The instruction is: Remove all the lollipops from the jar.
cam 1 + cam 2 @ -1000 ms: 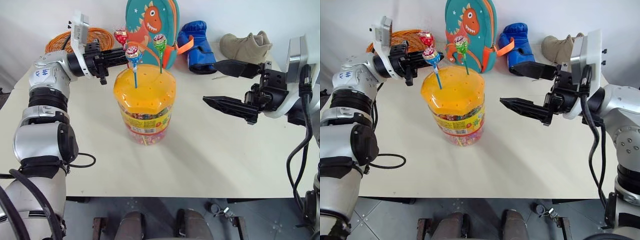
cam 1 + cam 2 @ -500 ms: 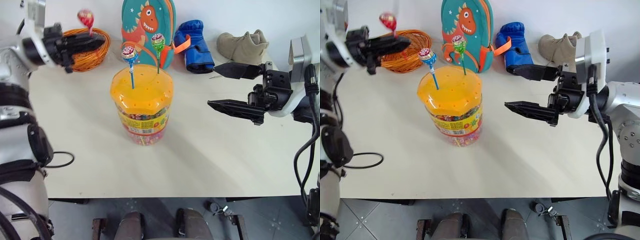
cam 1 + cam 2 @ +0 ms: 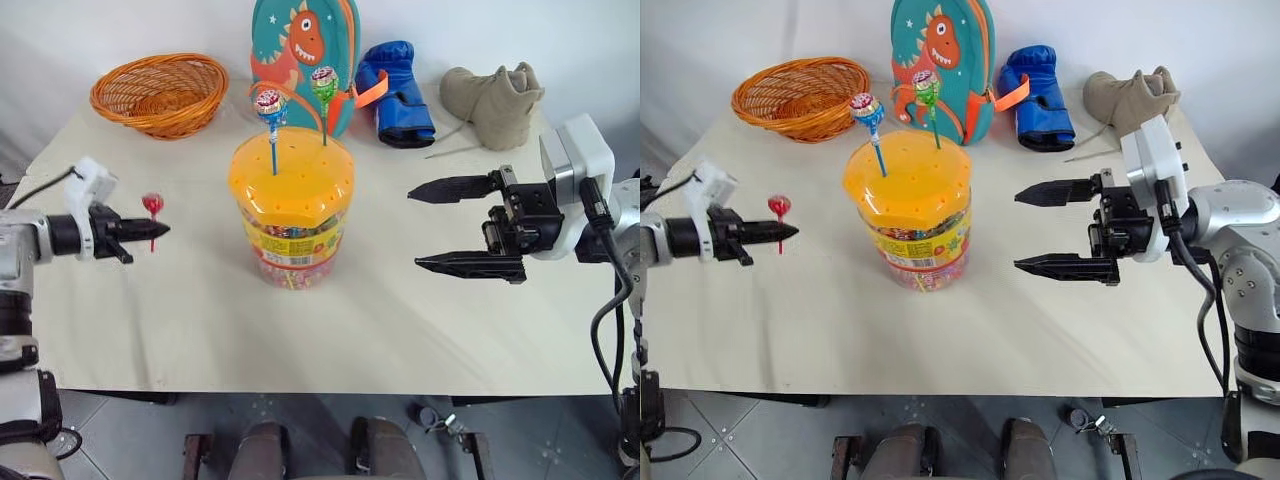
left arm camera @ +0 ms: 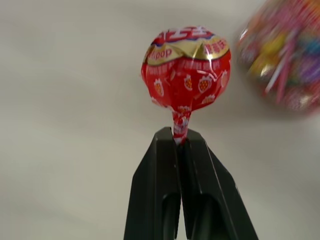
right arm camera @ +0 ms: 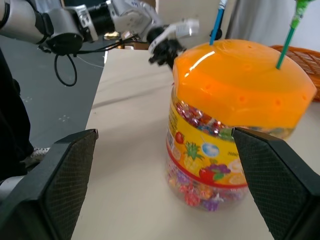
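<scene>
Left pincer [image 3: 160,230], clamped on the red lollipop [image 3: 152,205], hovers near the desk's [image 3: 400,330] left edge; right pincer [image 3: 462,226] gapes beside the mid-desk jar [image 3: 290,205]. Blue-and-white lollipop [image 3: 269,103] and green lollipop [image 3: 322,82] stand in its lid. Next, probably: set red down.

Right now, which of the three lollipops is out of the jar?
The red lollipop, pinched in the left hand beside the jar; the blue-and-white and green ones stand in its lid.
</scene>
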{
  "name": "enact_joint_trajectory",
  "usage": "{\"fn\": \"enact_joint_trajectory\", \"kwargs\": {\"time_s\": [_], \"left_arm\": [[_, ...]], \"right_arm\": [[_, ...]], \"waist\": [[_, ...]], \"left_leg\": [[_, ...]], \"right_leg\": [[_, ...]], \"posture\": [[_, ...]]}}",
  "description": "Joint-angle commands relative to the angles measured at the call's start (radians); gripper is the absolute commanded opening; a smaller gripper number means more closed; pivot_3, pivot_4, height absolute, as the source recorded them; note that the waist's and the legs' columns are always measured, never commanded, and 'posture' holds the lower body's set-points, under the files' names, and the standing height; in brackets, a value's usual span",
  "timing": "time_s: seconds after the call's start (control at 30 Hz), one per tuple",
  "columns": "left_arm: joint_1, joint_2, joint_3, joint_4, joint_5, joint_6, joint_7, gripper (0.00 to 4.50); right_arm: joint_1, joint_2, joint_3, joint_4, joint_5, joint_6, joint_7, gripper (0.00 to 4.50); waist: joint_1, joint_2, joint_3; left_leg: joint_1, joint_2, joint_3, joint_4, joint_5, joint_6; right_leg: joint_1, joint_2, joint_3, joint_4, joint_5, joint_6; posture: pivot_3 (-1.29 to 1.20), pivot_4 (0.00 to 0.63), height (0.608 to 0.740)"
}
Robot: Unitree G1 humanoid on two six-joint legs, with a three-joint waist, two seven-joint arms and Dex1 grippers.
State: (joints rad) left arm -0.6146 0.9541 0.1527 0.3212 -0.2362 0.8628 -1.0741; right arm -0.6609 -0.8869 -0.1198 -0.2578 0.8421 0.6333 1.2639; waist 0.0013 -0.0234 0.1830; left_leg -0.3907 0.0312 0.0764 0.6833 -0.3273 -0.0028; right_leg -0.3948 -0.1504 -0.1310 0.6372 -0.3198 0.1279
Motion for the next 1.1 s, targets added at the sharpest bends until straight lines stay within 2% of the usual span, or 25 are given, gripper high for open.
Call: {"fn": "enact_joint_trajectory", "kwargs": {"time_s": [0.03, 0.2, 0.3, 0.53, 0.7, 0.73, 0.83, 0.93, 1.1], "left_arm": [[0.053, -0.012, 0.032, -0.135, -0.040, 0.117, 0.074, 0.03], [0.079, -0.014, -0.025, -0.180, -0.020, 0.215, 0.165, 0.03], [0.063, -0.020, -0.048, -0.163, -0.008, 0.215, 0.208, 0.73], [0.030, -0.008, -0.065, -0.161, -0.026, 0.250, 0.227, 2.78], [0.017, 0.048, 0.002, -0.240, -0.094, 0.266, 0.178, 4.31], [0.014, 0.058, 0.020, -0.258, -0.114, 0.264, 0.166, 4.48], [0.014, 0.089, 0.074, -0.310, -0.178, 0.252, 0.116, 4.48], [-0.035, 0.112, 0.180, -0.332, -0.277, 0.197, 0.038, 4.48], [-0.100, 0.070, 0.264, -0.322, -0.395, 0.022, -0.090, 4.48]], "right_arm": [[-0.012, 0.003, -0.019, -0.001, 0.001, -0.009, 0.004, 4.50], [-0.007, 0.012, -0.017, 0.002, -0.008, -0.014, -0.003, 4.50], [-0.003, 0.016, -0.022, -0.003, -0.007, -0.013, -0.006, 4.50], [0.003, 0.008, -0.050, -0.017, 0.024, 0.001, -0.003, 4.50], [0.021, -0.018, -0.096, -0.064, 0.091, 0.021, 0.032, 4.50], [0.023, -0.021, -0.101, -0.068, 0.098, 0.023, 0.032, 4.50], [0.008, -0.024, -0.112, -0.072, 0.124, 0.036, 0.025, 4.50], [-0.030, -0.031, -0.134, -0.074, 0.171, 0.064, 0.005, 4.50], [-0.017, -0.067, -0.158, -0.053, 0.163, 0.070, 0.015, 4.50]], "waist": [[0.001, 0.000, 0.000], [0.000, -0.001, 0.000], [0.000, -0.001, 0.000], [0.001, -0.001, 0.000], [0.000, -0.001, 0.000], [0.000, -0.001, 0.000], [0.000, -0.001, 0.000], [0.000, -0.001, 0.001], [0.004, -0.001, 0.001]], "left_leg": [[0.000, 0.000, 0.000, 0.000, 0.000, 0.000], [0.000, 0.000, 0.000, 0.000, 0.000, 0.000], [0.000, 0.000, 0.001, 0.000, 0.000, 0.000], [0.001, 0.000, 0.001, 0.000, 0.000, 0.000], [0.001, 0.000, 0.001, 0.000, 0.000, 0.000], [0.001, 0.000, 0.001, 0.000, 0.000, 0.000], [0.001, 0.000, 0.001, 0.000, 0.000, 0.000], [0.001, 0.000, 0.001, 0.000, 0.000, -0.001], [0.001, 0.000, 0.001, 0.000, 0.000, -0.001]], "right_leg": [[0.000, 0.000, 0.000, 0.000, 0.000, 0.000], [0.000, 0.000, 0.000, 0.000, 0.000, 0.000], [0.000, 0.000, 0.000, 0.000, 0.000, 0.000], [0.000, 0.000, 0.001, 0.001, 0.000, 0.000], [0.000, 0.000, 0.000, 0.000, 0.000, 0.000], [0.000, 0.000, 0.001, 0.000, 0.000, 0.000], [0.000, 0.000, 0.001, 0.000, 0.000, 0.000], [0.000, 0.000, 0.001, 0.000, 0.000, 0.000], [0.000, 0.000, 0.000, -0.001, 0.000, 0.000]], "posture": [[0.00, 0.150, 0.740], [0.00, 0.150, 0.740], [0.00, 0.150, 0.740], [0.00, 0.150, 0.740], [0.00, 0.150, 0.740], [0.00, 0.150, 0.740], [0.00, 0.150, 0.740], [0.00, 0.150, 0.740], [0.00, 0.150, 0.740]]}}
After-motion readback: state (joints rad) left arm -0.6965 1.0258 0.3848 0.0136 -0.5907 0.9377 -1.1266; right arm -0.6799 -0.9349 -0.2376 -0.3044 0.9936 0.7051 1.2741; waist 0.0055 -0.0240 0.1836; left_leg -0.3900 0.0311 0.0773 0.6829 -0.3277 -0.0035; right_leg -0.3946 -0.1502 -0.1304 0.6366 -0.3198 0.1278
